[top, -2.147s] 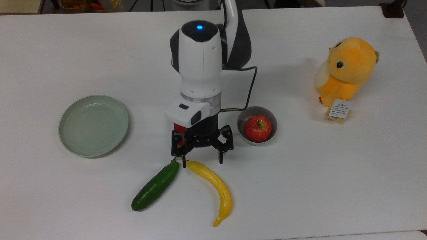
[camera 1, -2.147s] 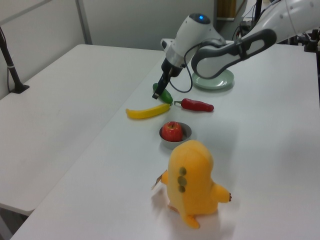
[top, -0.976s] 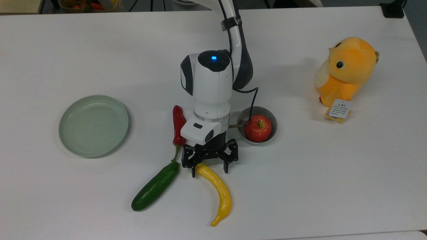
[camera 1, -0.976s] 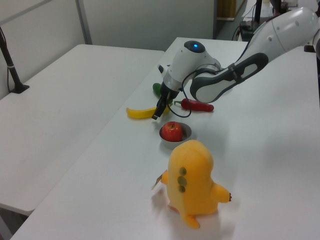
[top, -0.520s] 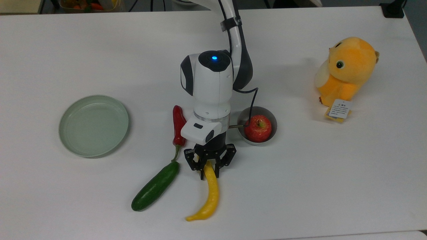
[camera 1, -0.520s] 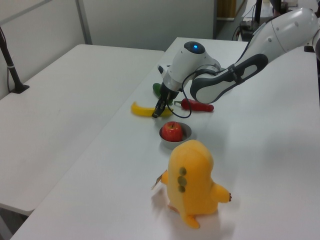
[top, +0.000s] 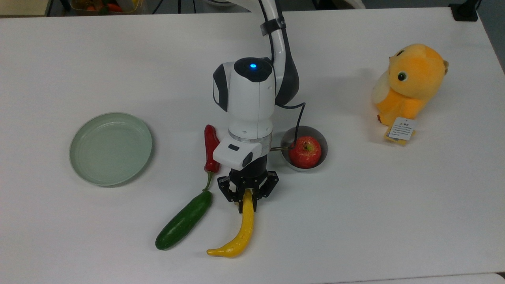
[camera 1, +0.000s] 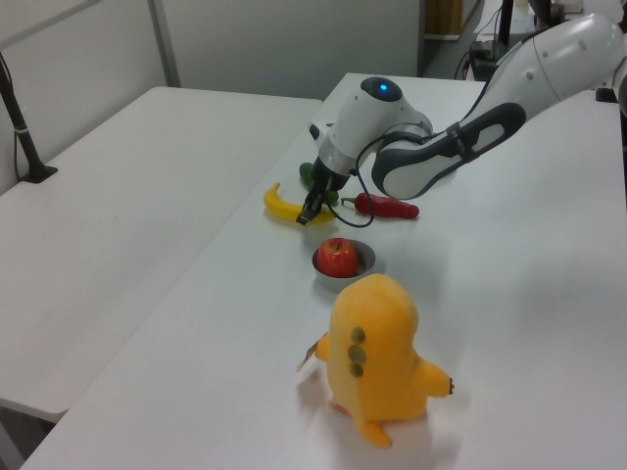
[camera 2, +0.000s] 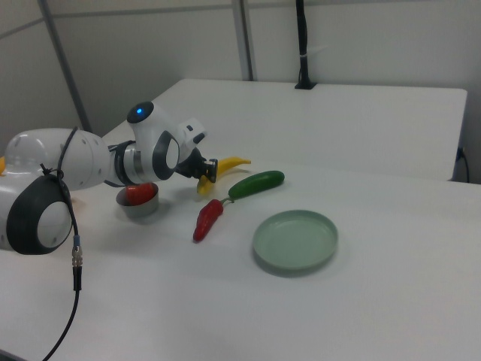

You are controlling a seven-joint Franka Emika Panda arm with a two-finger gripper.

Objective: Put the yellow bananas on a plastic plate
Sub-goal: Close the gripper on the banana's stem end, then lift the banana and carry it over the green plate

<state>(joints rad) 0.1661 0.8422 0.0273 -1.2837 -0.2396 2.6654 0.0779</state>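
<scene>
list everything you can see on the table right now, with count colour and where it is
banana: 1, yellow, near the top view's bottom centre, one end clamped in the gripper
plate: 1, pale mint green, bare, at the top view's left
cucumber: 1, dark green, lying between plate and banana in the top view
chili pepper: 1, red, just above the cucumber in the top view
bowl: 1, grey metal, to the right of the arm in the top view
apple: 1, red, inside the bowl
plush toy: 1, orange-yellow with a white tag, at the top view's right
table: 1, white, under everything
gripper: 1, black, shut on the banana's upper end
arm: 1, white and black, blue light on top
</scene>
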